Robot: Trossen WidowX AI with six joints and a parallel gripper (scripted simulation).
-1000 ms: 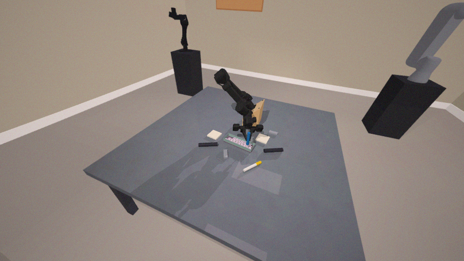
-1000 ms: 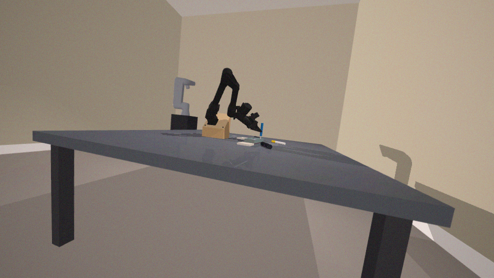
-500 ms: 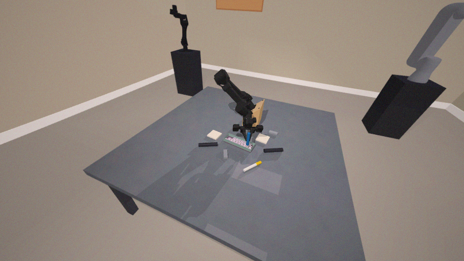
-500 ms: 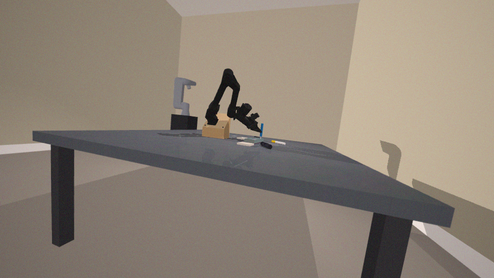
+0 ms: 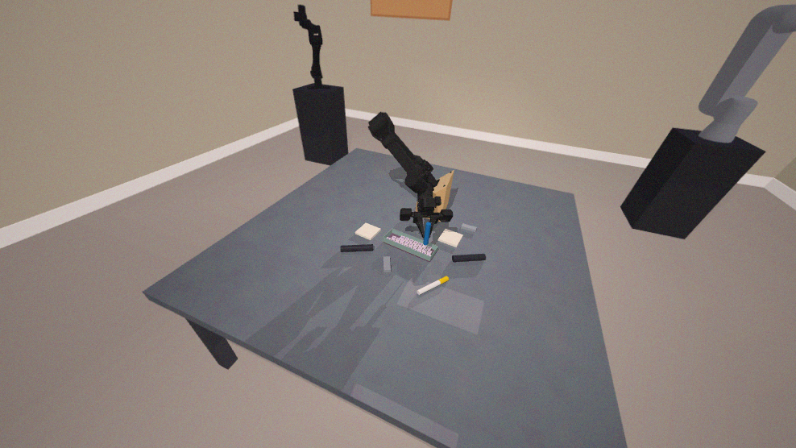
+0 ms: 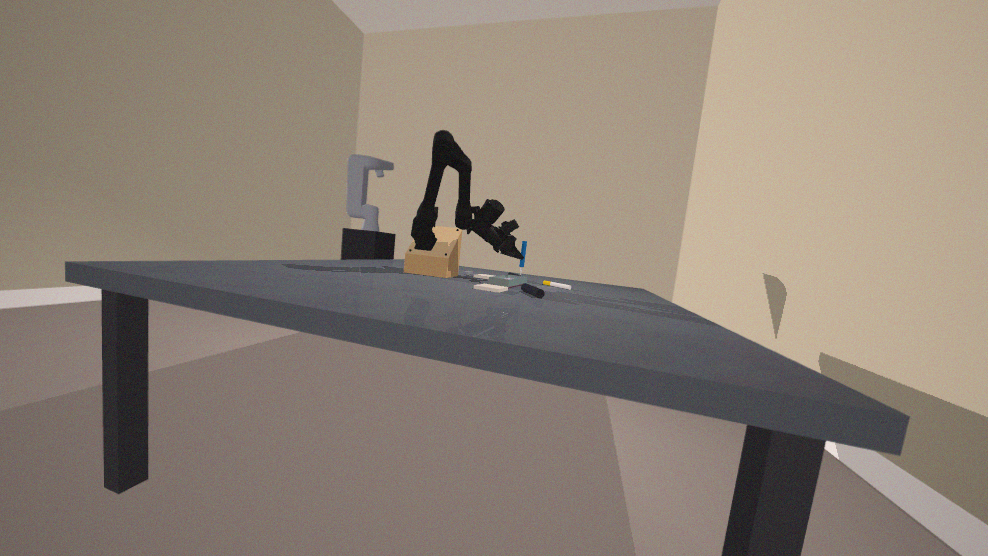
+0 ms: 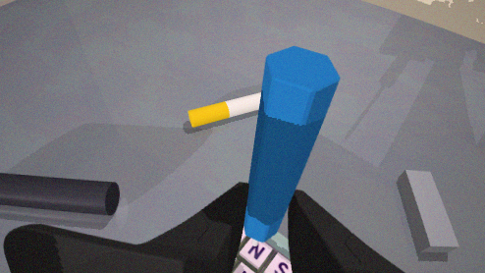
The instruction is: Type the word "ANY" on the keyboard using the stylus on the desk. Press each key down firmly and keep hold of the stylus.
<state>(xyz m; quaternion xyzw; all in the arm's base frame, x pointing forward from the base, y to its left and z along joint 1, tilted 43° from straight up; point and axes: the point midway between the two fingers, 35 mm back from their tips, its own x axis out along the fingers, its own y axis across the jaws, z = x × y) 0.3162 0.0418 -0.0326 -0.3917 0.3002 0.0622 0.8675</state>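
My gripper [image 5: 426,237] [image 6: 521,257] [image 7: 268,195] is shut on the blue stylus [image 5: 427,231] [image 6: 523,253] [image 7: 285,152], which stands nearly upright between the fingertips. The keyboard [image 5: 408,245] [image 6: 507,280] is green with pink-white keys and lies flat under the stylus. In the top view the stylus is over the keyboard's right part. In the wrist view the N key [image 7: 255,250] and part of an S key show just below the fingertips. The stylus tip is hidden in the wrist view, and I cannot tell whether it touches a key.
A white marker with a yellow end [image 5: 433,285] [image 6: 556,284] [image 7: 211,114] lies in front of the keyboard. Black cylinders [image 5: 356,247] [image 5: 468,258] lie at either side, near cream pads [image 5: 367,230] [image 5: 449,238]. A grey block [image 5: 387,263] [image 7: 428,211] lies in front; another [image 5: 469,227] lies behind right.
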